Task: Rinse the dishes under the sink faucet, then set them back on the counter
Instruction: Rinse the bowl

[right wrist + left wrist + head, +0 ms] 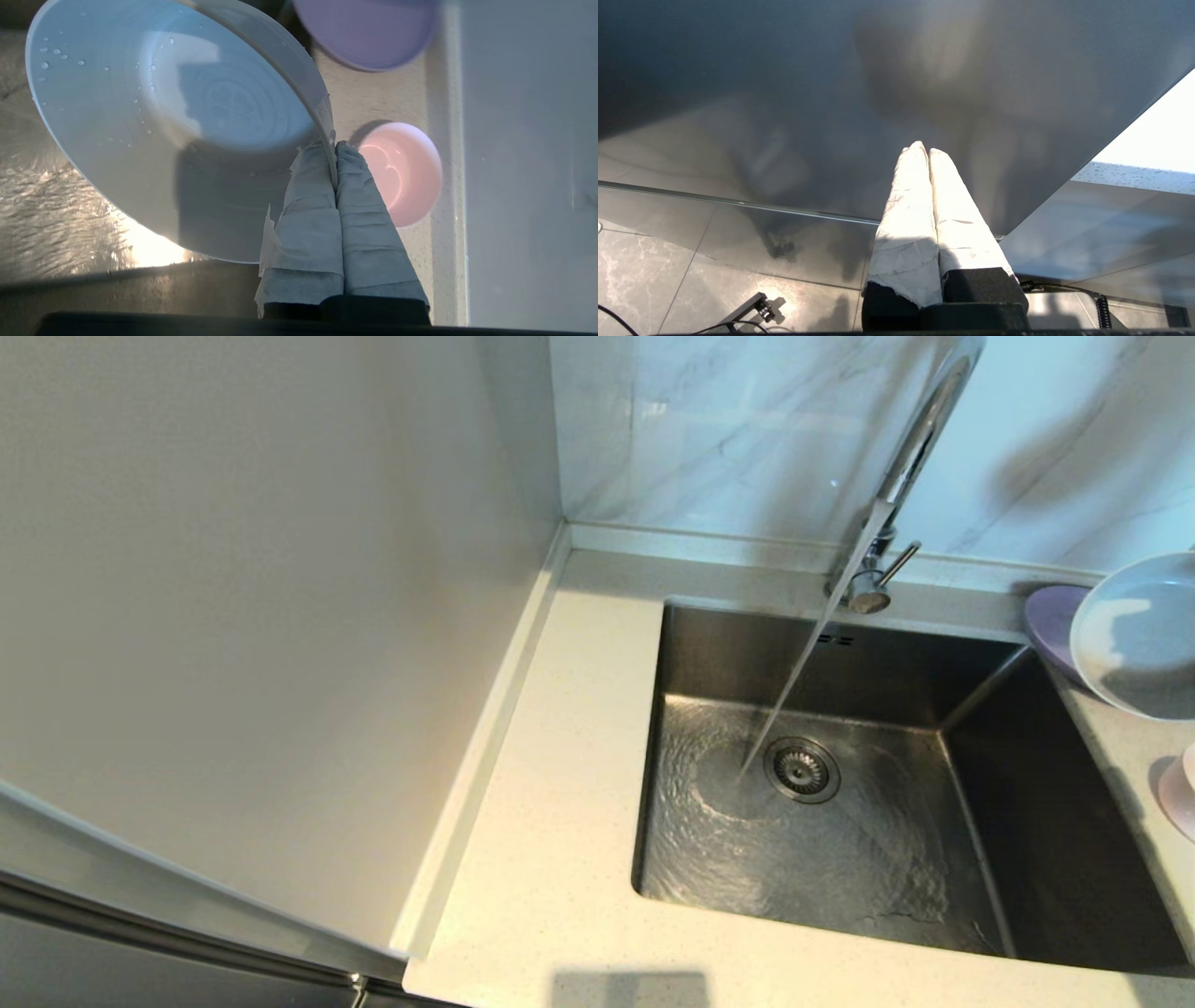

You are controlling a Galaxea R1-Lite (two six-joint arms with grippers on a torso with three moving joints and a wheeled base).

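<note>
Pale-blue wet plate is hanging at the sink's right edge, pinched by its rim in the right claw, and risking slipping onto the table.

The right hand, its cloth-wrapped fingers pressed together, pinches the rim of a wide pale blue-white round plate speckled with water drops and tilted over the rippling wet steel sink. Beyond it, a small pale pink bowl-like dish and a lavender round plate sit apart on the off-white speckled worktop.
</note>
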